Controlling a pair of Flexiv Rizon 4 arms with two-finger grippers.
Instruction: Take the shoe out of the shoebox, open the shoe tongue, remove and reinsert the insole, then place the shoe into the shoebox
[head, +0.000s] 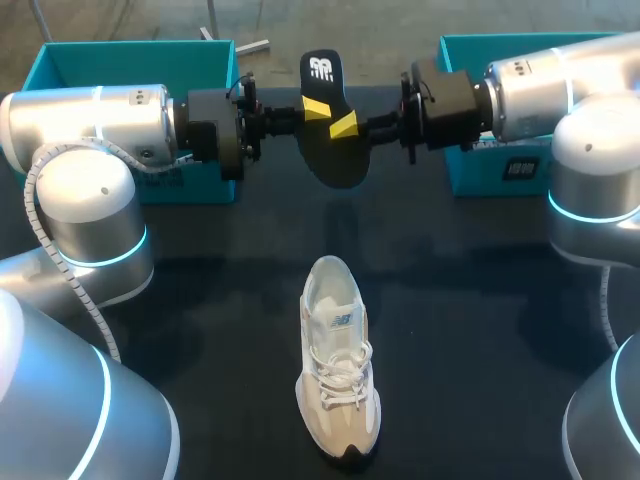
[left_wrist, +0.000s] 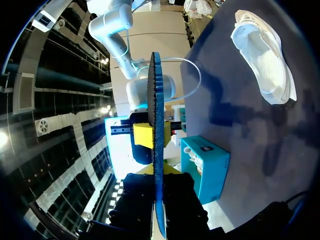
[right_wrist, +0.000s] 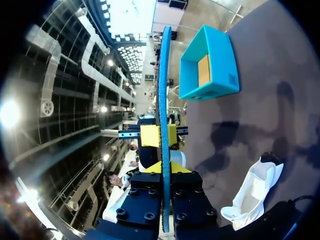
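Left claw (head: 315, 108) and right claw (head: 345, 124) each pinch the black foam insole (head: 330, 165) from opposite sides, holding it aloft, seemingly steadying it for reinsertion. The white lace-up sneaker (head: 338, 370) stands on the dark tabletop (head: 230, 330), outside the left teal cardboard box (head: 140, 50) and the right teal cardboard box (head: 480, 45).

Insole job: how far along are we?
Done: the white sneaker stands on the table, out of the shoebox, and the insole is out of it. In hand: left gripper and right gripper both clamp the insole, held in the air above the table. Left: reinsert the insole, then put the sneaker back in the shoebox.
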